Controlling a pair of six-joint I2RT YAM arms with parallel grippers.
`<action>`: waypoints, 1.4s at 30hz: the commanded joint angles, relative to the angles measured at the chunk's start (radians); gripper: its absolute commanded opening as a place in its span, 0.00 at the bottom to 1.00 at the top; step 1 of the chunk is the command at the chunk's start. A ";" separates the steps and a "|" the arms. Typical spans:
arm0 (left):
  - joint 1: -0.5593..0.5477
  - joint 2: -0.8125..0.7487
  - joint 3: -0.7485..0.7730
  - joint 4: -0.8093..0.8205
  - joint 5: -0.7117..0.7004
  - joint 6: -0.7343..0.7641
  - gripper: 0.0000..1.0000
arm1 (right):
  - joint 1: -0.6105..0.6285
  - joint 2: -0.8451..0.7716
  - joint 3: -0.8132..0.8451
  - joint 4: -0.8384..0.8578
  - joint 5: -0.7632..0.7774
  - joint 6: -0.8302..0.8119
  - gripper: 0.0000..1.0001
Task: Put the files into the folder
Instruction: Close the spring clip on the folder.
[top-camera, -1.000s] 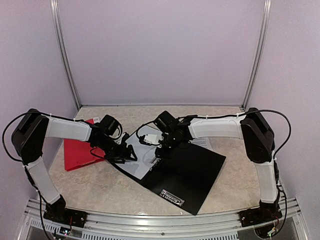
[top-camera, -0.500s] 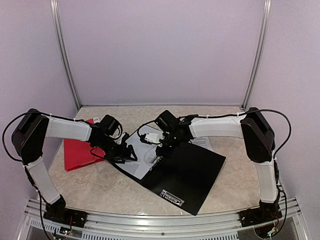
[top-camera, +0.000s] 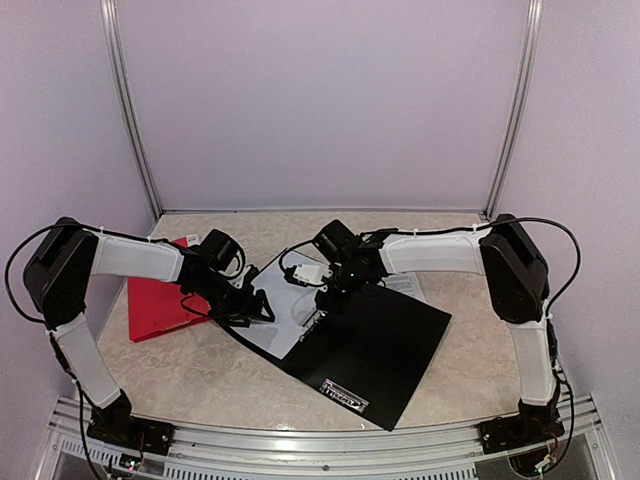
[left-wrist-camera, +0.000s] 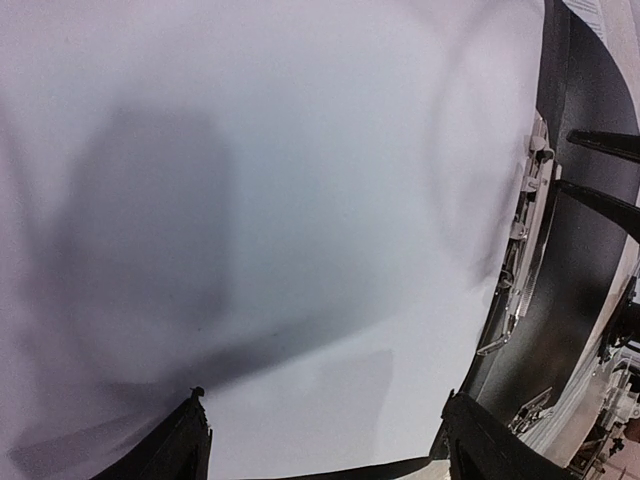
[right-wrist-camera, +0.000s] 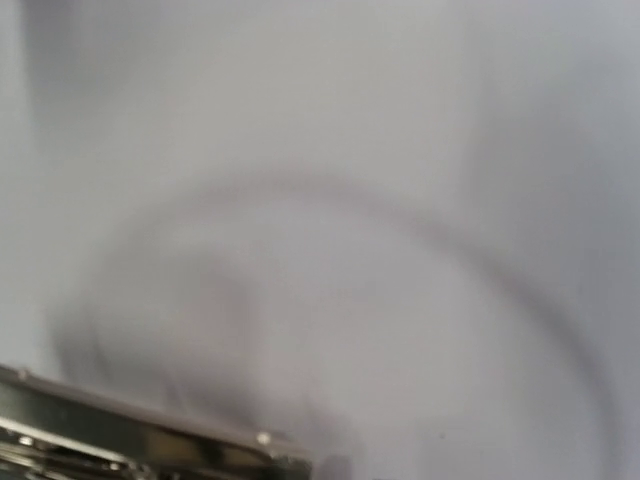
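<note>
Since a second ago the right arm's wrist has crept slightly to the right, while the left arm has held its place. Lilac walls (top-camera: 320, 100) close the back and both sides, leaving the marbled surface (top-camera: 200, 370) open only at its near edge. An open black folder (top-camera: 385, 345) lies centre-right, one corner close to that edge. A red folder (top-camera: 150, 305) lies flat at the left. A blank white sheet (top-camera: 278, 325) rests on the black folder's left leaf, beside its metal clip (left-wrist-camera: 520, 250). A printed sheet (top-camera: 405, 284) pokes out past the folder's far edge. The left gripper (top-camera: 255, 310) is low over the blank sheet, fingers spread wide, holding nothing. The right gripper (top-camera: 328, 292) is down by the clip; its jaws cannot be made out.
</note>
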 joint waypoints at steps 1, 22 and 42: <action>-0.004 0.050 -0.025 -0.073 -0.044 0.015 0.78 | -0.020 0.036 0.017 -0.015 0.019 0.020 0.21; -0.004 0.044 -0.028 -0.075 -0.046 0.015 0.78 | -0.030 -0.005 0.033 -0.010 0.008 0.051 0.19; -0.006 0.041 -0.028 -0.077 -0.046 0.015 0.78 | -0.032 0.053 0.048 -0.048 0.101 0.047 0.16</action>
